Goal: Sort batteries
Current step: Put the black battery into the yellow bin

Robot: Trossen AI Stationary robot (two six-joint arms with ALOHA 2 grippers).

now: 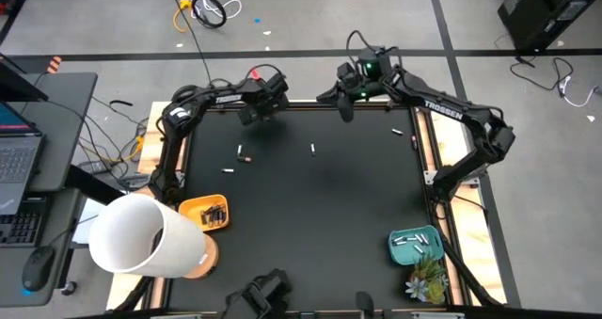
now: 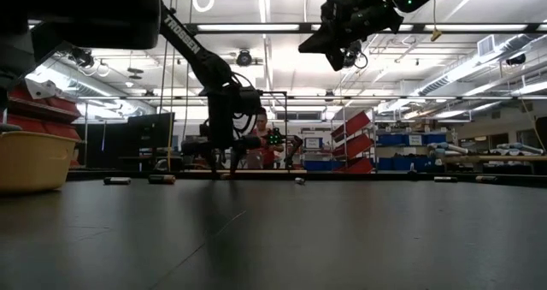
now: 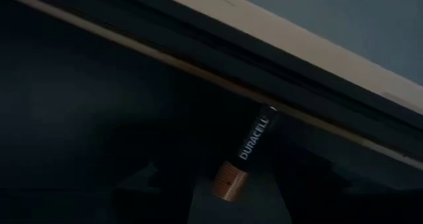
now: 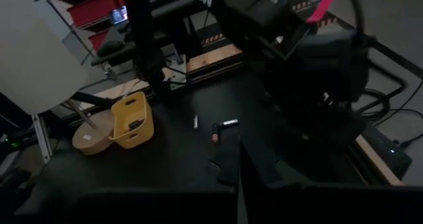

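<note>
My left gripper (image 1: pixel 256 112) (image 2: pixel 224 170) is low at the table's far edge and open. In the left wrist view a dark battery with a copper end (image 3: pixel 243 159) lies on the black mat between its fingers (image 3: pixel 149 183), with room on each side. My right gripper (image 1: pixel 346 109) (image 2: pixel 338 54) hangs high over the far edge, shut and empty. Loose batteries lie on the mat: a dark one (image 1: pixel 242 152), two white ones (image 1: pixel 228 170), one mid-table (image 1: pixel 312 149) and two at the right (image 1: pixel 397 131).
A yellow bin (image 1: pixel 209 212) with dark batteries sits at the near left beside a big white cylinder (image 1: pixel 141 236). A teal bin (image 1: pixel 414 246) with white batteries and a small plant (image 1: pixel 428 283) sit at the near right. A raised frame (image 3: pixel 264 59) borders the far edge.
</note>
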